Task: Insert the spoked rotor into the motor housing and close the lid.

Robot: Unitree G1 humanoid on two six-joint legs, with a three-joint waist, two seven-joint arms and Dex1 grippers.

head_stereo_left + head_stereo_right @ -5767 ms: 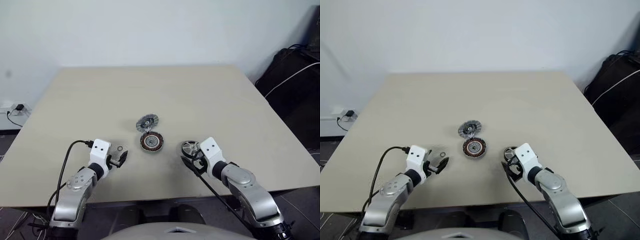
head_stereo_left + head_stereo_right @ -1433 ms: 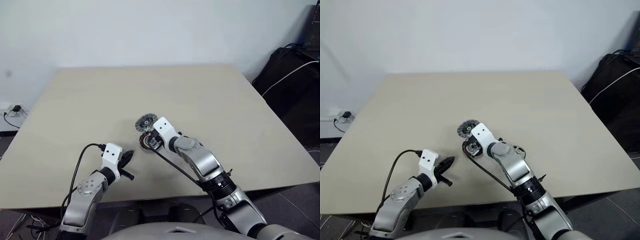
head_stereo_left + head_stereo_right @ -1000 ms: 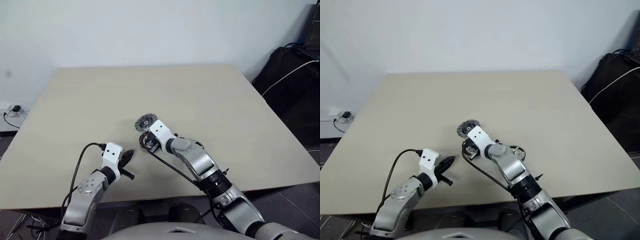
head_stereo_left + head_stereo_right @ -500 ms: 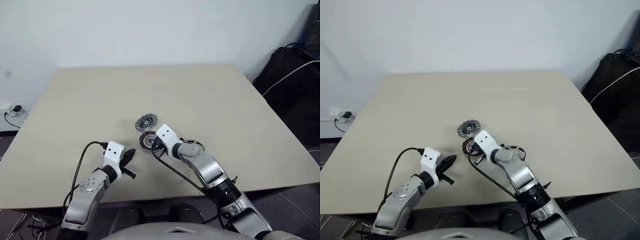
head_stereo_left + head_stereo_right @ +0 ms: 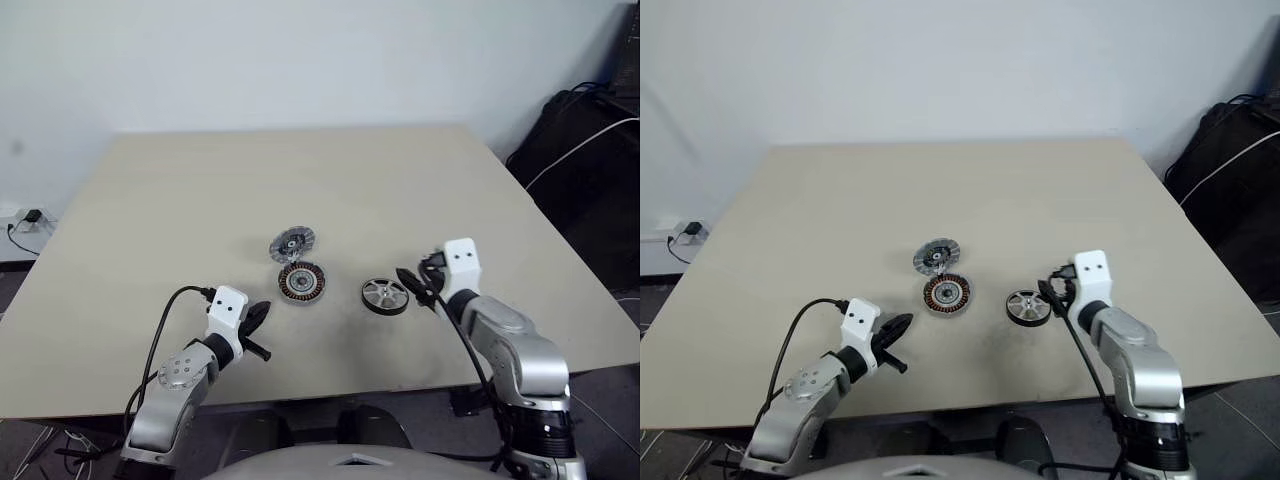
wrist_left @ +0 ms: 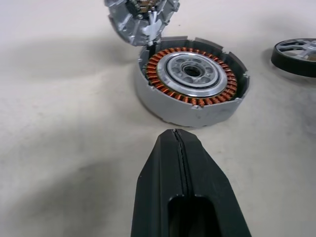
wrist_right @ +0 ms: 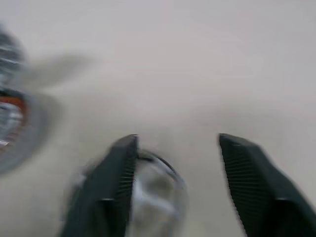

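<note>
Rotor (image 5: 385,296) lies flat on the worktop (image 5: 200,190), just beside the open, empty right gripper (image 5: 413,283) and apart from the housing (image 5: 302,282). It looks like stiff, light, smooth metal, likely slippery; I'd pinch across the black rim. Left gripper (image 5: 254,322) is closed, holding nothing.

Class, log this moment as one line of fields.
spoked silver rotor: on table, outside copper-wound housing | ribbed silver lid: off | left hand: shut | right hand: open

I am facing a pale beige counter (image 5: 200,190) standing against a plain white wall (image 5: 300,60). A dark bag (image 5: 580,150) with a white cable (image 5: 575,155) is lying at my right, and a wall socket (image 5: 30,218) is showing low at my left.
</note>
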